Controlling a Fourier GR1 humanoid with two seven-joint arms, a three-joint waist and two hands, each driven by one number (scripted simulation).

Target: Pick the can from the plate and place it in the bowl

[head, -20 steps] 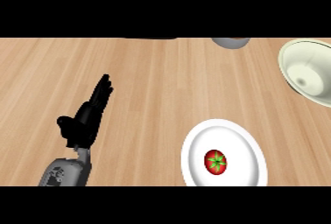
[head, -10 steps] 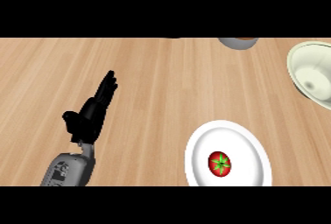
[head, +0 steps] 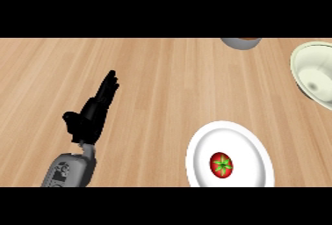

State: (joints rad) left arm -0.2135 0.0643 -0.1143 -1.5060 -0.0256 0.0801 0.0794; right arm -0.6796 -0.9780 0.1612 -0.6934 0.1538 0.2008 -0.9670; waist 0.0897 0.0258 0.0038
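Note:
A white plate [head: 243, 140] lies at the lower right of the wooden counter. On it stands a can [head: 221, 165], seen from above as a red disc with a green star-shaped mark. A pale bowl [head: 311, 66] sits at the right edge, partly cut off by the frame. My left hand [head: 91, 115] is at the lower left, open, with straight fingers pointing up and away, well apart from the plate. My right hand shows nowhere.
A grey round object [head: 241, 42] sits at the counter's far edge, cut off by the top of the view. Bare wood [head: 162, 79] stretches between my left hand, the plate and the bowl.
The whole view has drifted: the plate, can and bowl sit slightly further right and lower in the picture. The left hand stays open in the same pose.

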